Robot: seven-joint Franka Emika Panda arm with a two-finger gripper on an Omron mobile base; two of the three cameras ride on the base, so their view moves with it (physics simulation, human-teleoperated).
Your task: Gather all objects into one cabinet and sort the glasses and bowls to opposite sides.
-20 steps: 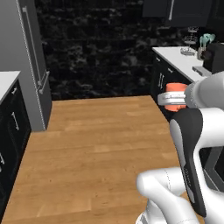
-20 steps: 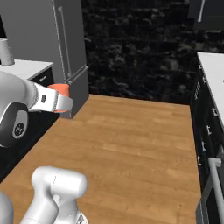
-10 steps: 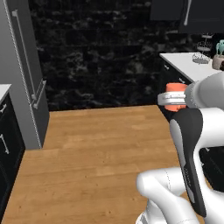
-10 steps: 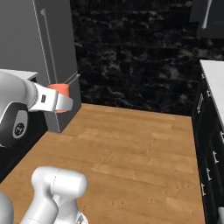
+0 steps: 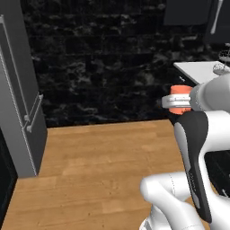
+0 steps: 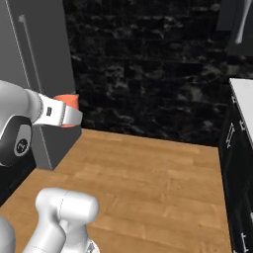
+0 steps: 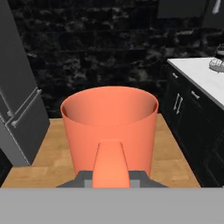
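Note:
My gripper (image 7: 110, 177) is shut on the handle of a salmon-orange cup (image 7: 109, 124), which stands upright with its open mouth up. From the left base view the cup (image 5: 180, 99) is held at chest height ahead of the arm, at the gripper (image 5: 173, 101). In the right base view the same cup (image 6: 69, 102) sits at the gripper (image 6: 70, 116) in front of the fridge. The black wall cabinet (image 5: 186, 11) with its long silver bar handle (image 5: 216, 18) hangs at the upper right, above the counter, far from the cup. It is also at the top right corner as the cabinet (image 6: 232, 24).
A tall grey fridge (image 5: 18, 90) stands at the left, and a white counter (image 7: 199, 74) over black lower cabinets (image 7: 188, 113) runs along the right. A wire basket (image 7: 217, 64) sits on that counter. Wooden floor (image 5: 103, 161) lies open between them, ending at a black stone wall.
The whole picture has shifted as the base moves: the back wall looms closer and the counter has slid toward the right edge. The cup stays held in the shut gripper.

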